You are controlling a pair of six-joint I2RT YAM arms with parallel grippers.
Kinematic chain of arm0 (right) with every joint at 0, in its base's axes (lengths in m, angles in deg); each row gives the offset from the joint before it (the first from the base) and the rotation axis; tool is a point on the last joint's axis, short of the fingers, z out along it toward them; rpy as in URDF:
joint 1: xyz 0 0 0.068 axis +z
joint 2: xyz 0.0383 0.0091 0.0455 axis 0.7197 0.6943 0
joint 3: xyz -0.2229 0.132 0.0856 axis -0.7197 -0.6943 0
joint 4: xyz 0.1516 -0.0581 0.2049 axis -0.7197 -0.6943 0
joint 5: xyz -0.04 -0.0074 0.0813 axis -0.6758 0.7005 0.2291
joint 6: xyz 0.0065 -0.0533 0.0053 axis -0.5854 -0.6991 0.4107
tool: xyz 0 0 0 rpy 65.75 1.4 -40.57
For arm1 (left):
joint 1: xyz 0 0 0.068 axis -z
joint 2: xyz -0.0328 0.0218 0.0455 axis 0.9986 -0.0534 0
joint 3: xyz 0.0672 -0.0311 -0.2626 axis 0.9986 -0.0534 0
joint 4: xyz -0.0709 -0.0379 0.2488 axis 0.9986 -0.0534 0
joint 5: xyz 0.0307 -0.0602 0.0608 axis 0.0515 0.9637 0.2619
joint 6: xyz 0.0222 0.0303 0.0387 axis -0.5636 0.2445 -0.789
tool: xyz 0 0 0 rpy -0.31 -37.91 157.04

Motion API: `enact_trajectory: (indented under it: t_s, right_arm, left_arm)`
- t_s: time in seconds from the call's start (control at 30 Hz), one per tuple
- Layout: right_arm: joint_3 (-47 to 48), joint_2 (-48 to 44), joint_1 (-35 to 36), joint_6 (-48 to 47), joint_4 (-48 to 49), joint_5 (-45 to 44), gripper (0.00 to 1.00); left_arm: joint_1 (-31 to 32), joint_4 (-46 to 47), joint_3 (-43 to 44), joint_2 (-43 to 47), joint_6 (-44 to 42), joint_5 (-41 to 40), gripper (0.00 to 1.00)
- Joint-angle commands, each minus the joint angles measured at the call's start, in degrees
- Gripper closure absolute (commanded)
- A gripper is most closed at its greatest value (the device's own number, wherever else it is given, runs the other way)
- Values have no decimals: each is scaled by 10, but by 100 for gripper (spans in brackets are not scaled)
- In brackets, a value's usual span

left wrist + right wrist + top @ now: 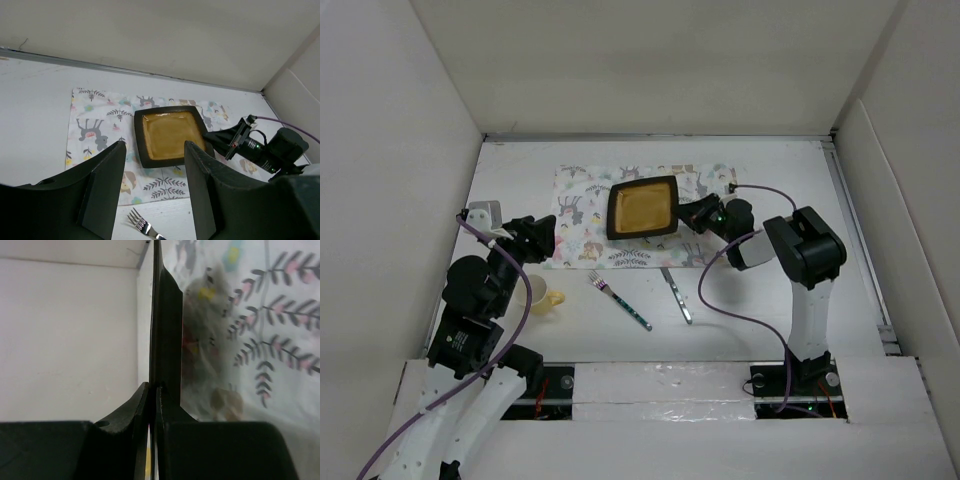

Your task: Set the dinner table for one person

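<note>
A square dark plate [642, 208] with an amber centre lies over the patterned placemat [582, 225] on the white dinner table [770, 310]. My right gripper [686, 212] is shut on the plate's right rim. In the right wrist view the gripper [154, 387] pinches the rim [167, 315] edge-on. My left gripper [548, 238] is open and empty at the placemat's front left corner. In the left wrist view [155, 190] it frames the plate [170, 136] and the fork head [142, 225].
A fork [620, 300] and a knife [676, 294] lie on the table in front of the placemat. A pale cup [536, 295] with a yellow handle stands near the left arm. White walls enclose the table on three sides.
</note>
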Motion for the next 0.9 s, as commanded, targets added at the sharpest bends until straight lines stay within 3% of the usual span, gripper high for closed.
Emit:
enact_trajectory:
  t_s: [0.0, 0.3, 0.33, 0.37, 0.47, 0.87]
  right_arm:
    - [2, -13, 6, 30, 246, -29, 100]
    - [-11, 24, -6, 51, 237, 1, 100]
    - [-14, 30, -12, 58, 239, 4, 98]
    - [-16, 34, -20, 58, 240, 17, 86]
    - [-16, 42, -27, 55, 220, 45, 71]
    - [26, 16, -51, -19, 36, 106, 57]
  left_arm:
    - [-4, 28, -1, -2, 2, 0, 53]
    - [-4, 26, -1, -2, 3, -1, 54]
    - [-4, 27, -1, -2, 3, 0, 54]
    - [-4, 29, 0, -2, 4, 1, 54]
    - [-4, 27, 0, 0, 5, 4, 54]
    - [-4, 23, 0, 4, 7, 4, 54]
